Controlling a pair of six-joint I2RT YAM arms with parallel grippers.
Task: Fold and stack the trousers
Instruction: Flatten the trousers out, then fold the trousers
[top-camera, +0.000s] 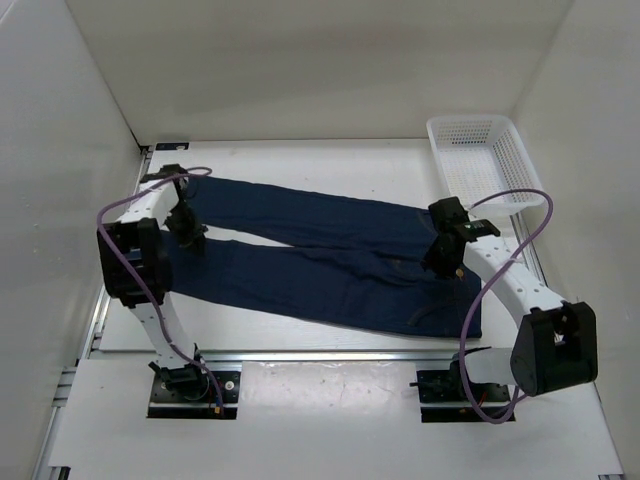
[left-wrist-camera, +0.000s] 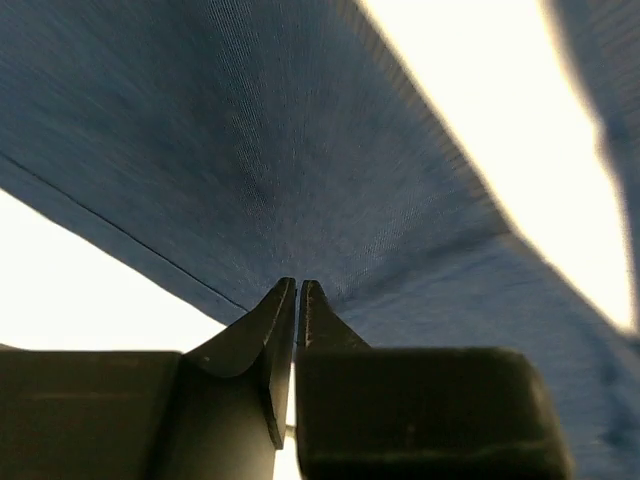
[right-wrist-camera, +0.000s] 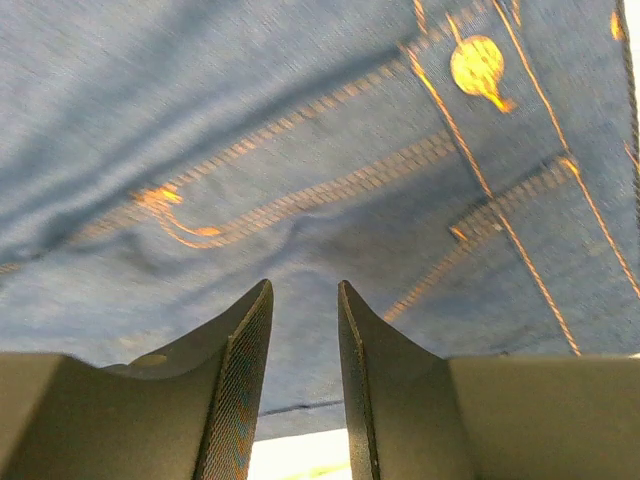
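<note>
The trousers (top-camera: 300, 270) lie spread flat across the table, with the legs pointing left and the waist at the right. My left gripper (top-camera: 187, 235) is at the leg ends. In the left wrist view its jaws (left-wrist-camera: 298, 283) are shut and empty, and the cloth lies flat beneath the tips. My right gripper (top-camera: 443, 265) is over the waist end. In the right wrist view it (right-wrist-camera: 305, 285) stands open with a narrow gap, its tips close to the trousers (right-wrist-camera: 250, 100) by the tan stitching and a rivet (right-wrist-camera: 478, 66).
A white plastic basket (top-camera: 480, 160) stands at the back right corner. White walls close in the table (top-camera: 300, 160) at the back and both sides. Purple cables loop from both arms.
</note>
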